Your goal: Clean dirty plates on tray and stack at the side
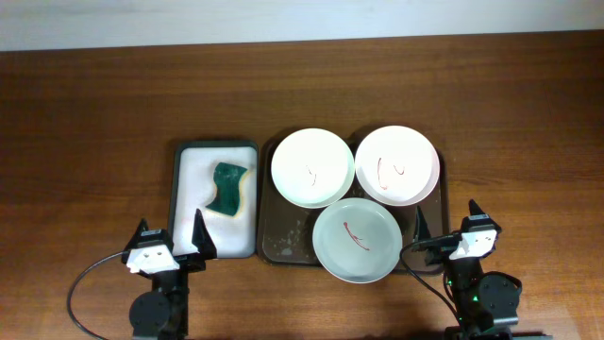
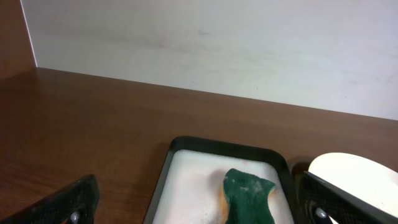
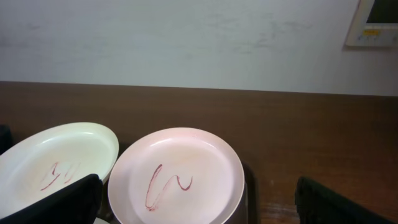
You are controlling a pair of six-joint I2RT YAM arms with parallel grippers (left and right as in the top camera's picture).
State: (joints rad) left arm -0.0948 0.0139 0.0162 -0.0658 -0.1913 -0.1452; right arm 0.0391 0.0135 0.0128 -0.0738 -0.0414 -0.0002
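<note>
Three round plates lie on the dark tray. A cream plate is at the back left and a white plate at the back right. A pale green plate sits in front of both. Each has thin red smears in its centre. The right wrist view shows the white plate and the cream plate. My left gripper is open and empty near the table's front, in front of the white tray. My right gripper is open and empty, right of the green plate.
A smaller white foam-covered tray with a dark rim lies left of the dark tray and holds a green sponge. The left wrist view shows the sponge too. Brown table surrounds both trays, with a pale wall behind.
</note>
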